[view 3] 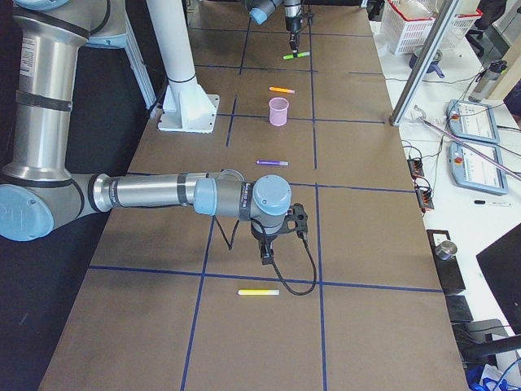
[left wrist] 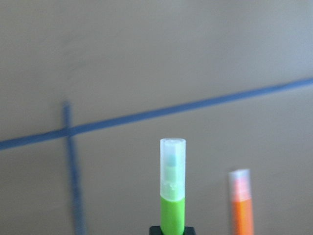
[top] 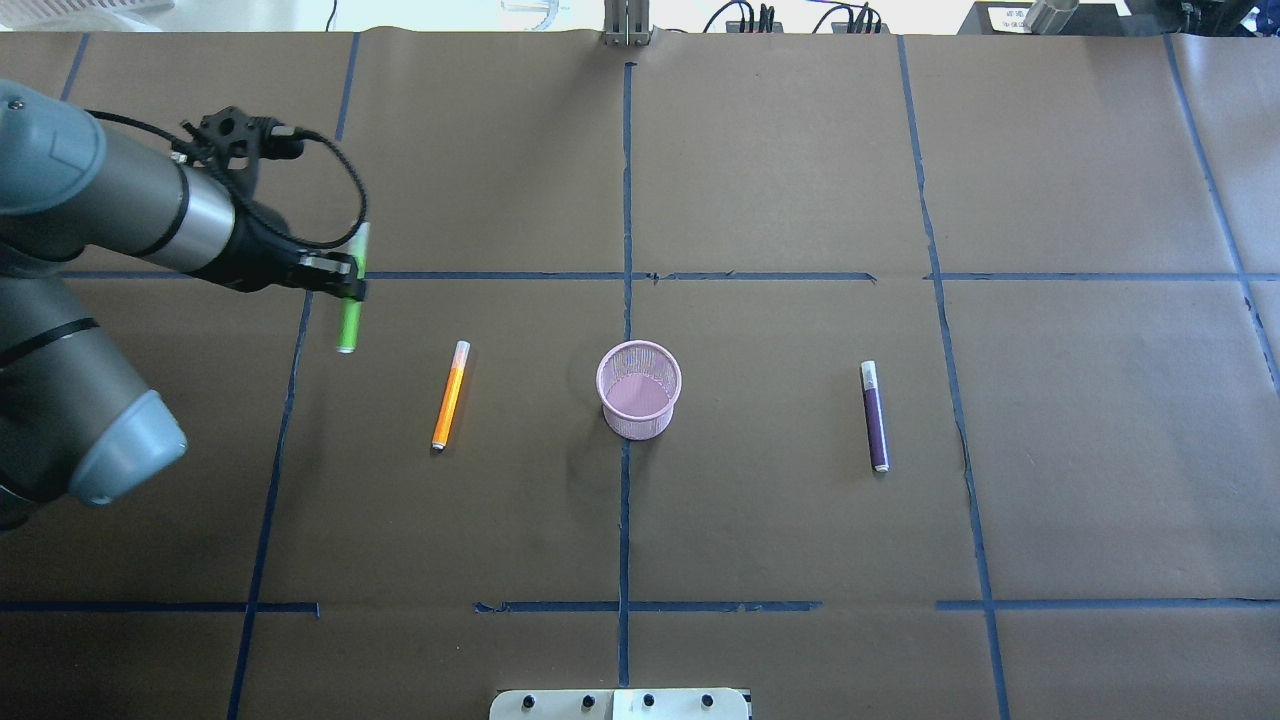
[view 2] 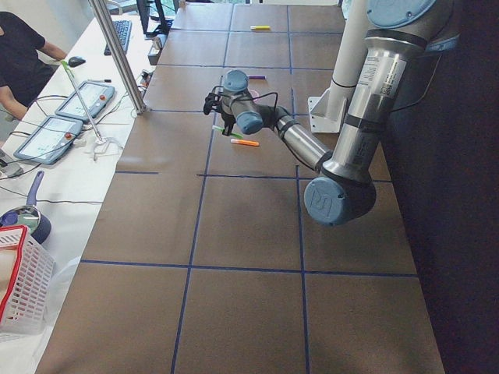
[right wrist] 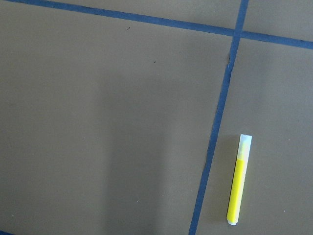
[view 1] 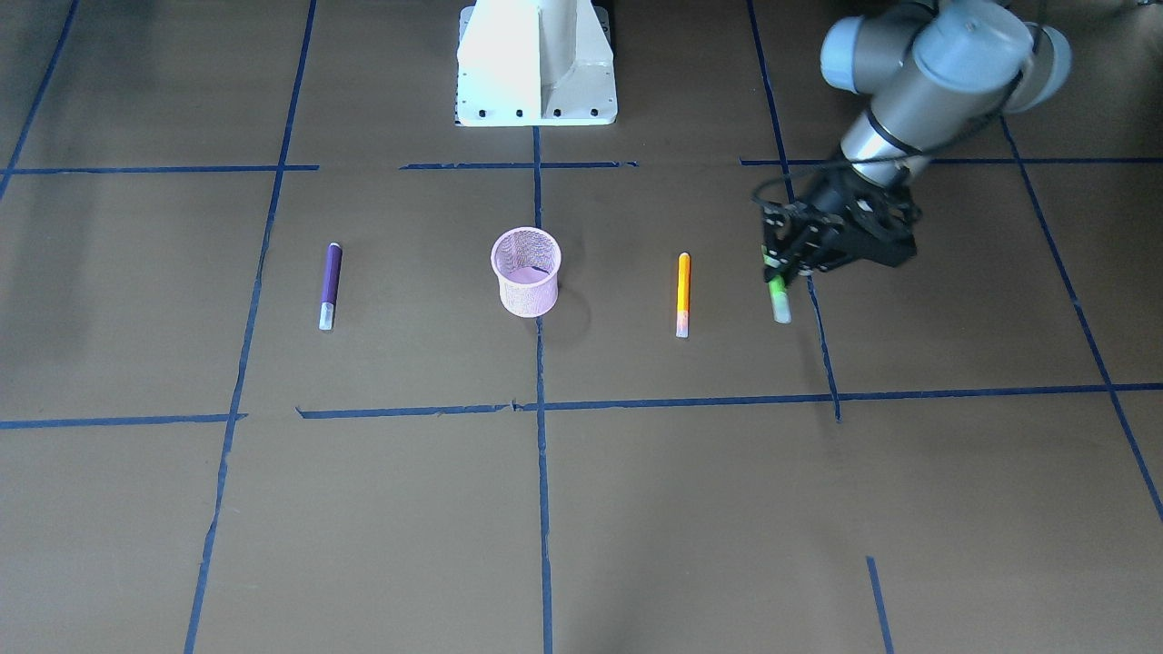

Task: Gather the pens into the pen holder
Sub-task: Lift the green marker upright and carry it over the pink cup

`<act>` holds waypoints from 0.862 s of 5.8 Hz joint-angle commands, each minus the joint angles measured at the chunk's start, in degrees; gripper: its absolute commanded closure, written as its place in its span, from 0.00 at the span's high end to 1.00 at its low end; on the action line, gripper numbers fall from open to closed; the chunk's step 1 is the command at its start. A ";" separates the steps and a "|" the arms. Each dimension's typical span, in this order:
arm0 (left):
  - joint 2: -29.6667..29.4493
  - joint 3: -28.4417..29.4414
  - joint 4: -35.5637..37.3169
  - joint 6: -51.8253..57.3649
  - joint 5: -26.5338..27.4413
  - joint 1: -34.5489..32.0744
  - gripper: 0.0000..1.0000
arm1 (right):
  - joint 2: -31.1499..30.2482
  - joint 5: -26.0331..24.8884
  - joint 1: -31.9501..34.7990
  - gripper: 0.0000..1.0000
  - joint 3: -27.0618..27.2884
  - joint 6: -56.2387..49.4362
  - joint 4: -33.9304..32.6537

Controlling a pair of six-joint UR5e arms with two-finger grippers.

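My left gripper (top: 352,288) is shut on the bright green pen (top: 349,322) near its middle and holds it low over the table; the pen also shows in the front view (view 1: 779,302) and the left wrist view (left wrist: 172,196). The orange pen (top: 450,395) lies to the right of it. The pink mesh pen holder (top: 639,390) stands upright at the table's middle. The purple pen (top: 875,415) lies to the right of the holder. My right gripper (view 3: 264,254) shows only in the exterior right view, so I cannot tell if it is open or shut.
A yellow pen (right wrist: 238,188) lies on the table near my right gripper, beside a blue tape line. The white robot base (view 1: 536,64) stands at the table's near edge. Tablets and cables (view 3: 472,122) lie on the side bench beyond a metal post.
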 commanded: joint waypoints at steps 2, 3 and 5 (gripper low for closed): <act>-8.09 -2.24 -8.01 -8.95 35.66 22.09 0.00 | -0.06 0.00 0.00 1.00 0.22 0.01 0.09; -9.04 -0.41 -11.90 -8.95 52.82 31.58 0.00 | 0.03 0.00 0.00 1.00 0.31 0.01 0.09; -11.86 6.17 -15.78 -8.95 56.67 31.60 0.08 | 0.03 0.09 0.00 1.00 0.14 0.36 2.01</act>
